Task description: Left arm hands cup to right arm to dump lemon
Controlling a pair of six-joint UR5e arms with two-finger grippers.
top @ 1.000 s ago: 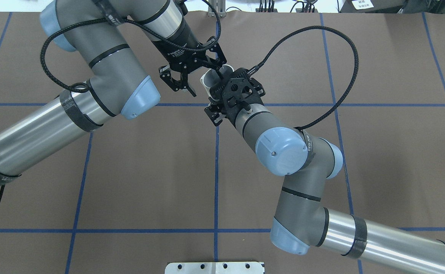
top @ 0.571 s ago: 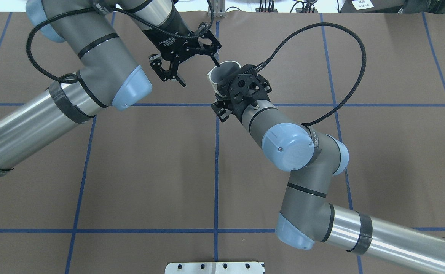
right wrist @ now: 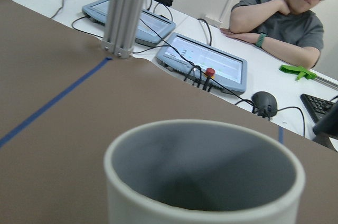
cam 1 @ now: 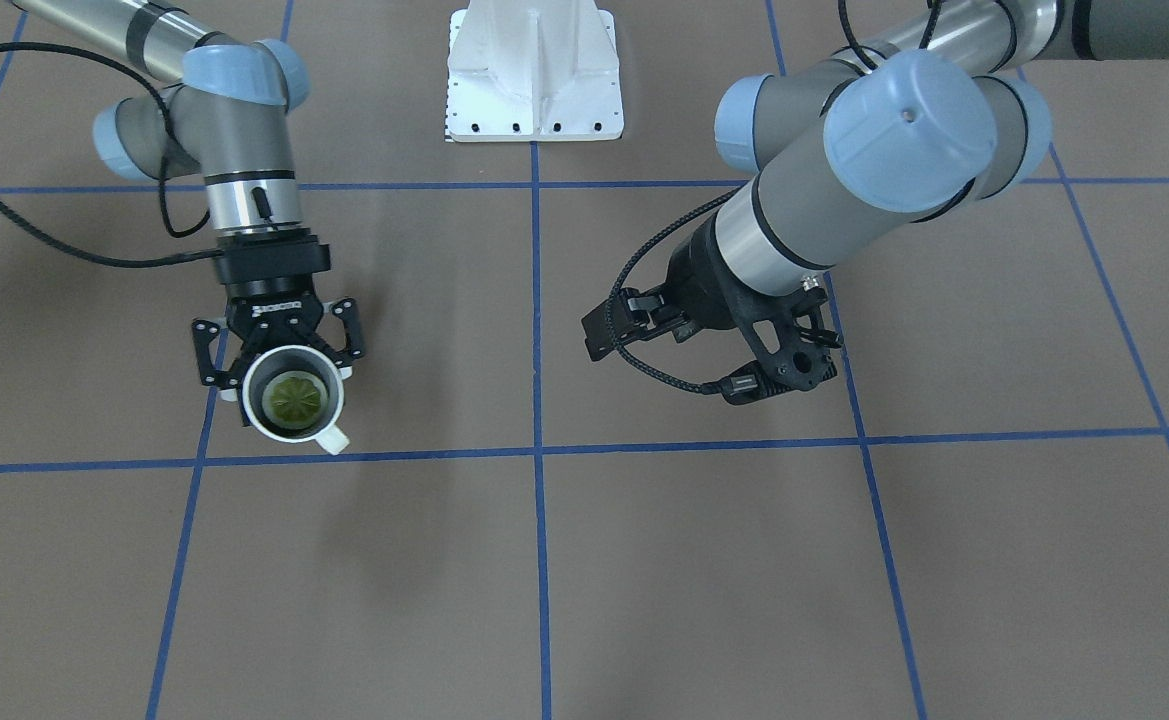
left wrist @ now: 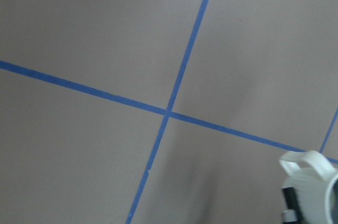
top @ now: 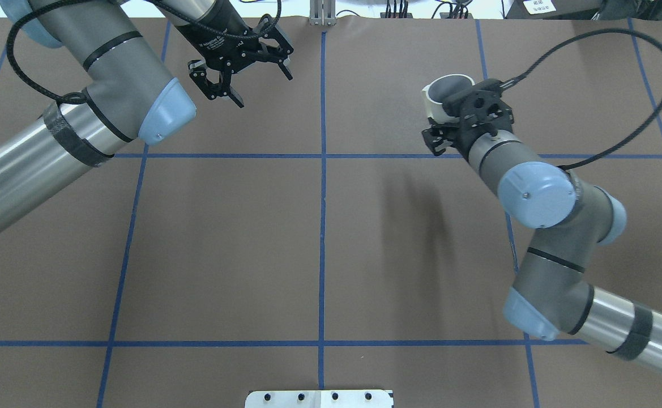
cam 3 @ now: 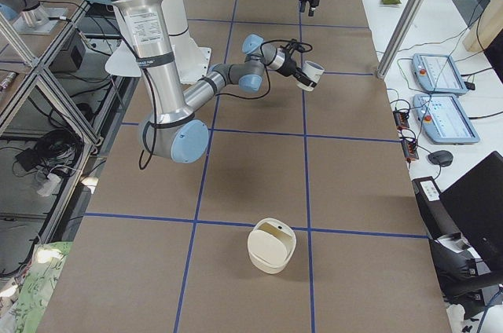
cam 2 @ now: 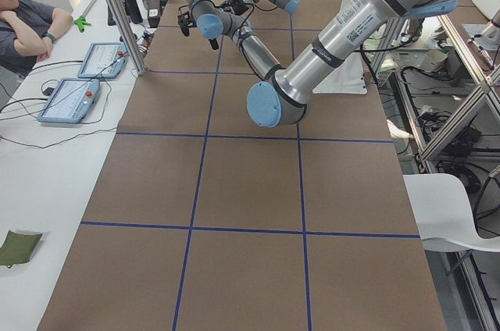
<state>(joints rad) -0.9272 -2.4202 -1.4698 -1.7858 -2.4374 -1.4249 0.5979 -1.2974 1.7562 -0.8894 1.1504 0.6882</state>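
Overhead exterior: right gripper (top: 448, 109) clenches the smooth cylindrical cup (top: 434, 101), ribbed lemon (cam 1: 295, 399) disc inside; left gripper (top: 264, 89), at 9 o'clock, released.

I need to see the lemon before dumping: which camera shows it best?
Exterior front-facing: it looks down into the cup, showing the whole lemon. Overhead and right wrist show only grey inner wall, left wrist only the cup's outside; side views are too small.

Pretty clearly a robotics lab: brown tabletop (top: 223, 255) gridded with blue tape (top: 322, 238), aluminium frame posts (cam 2: 119, 19) along the edge, teach pendants (cam 2: 69, 101) on a white side bench (cam 2: 47, 183), an operator (right wrist: 282, 20) sitting there, and cables (cam 3: 47, 152) piled on the floor.
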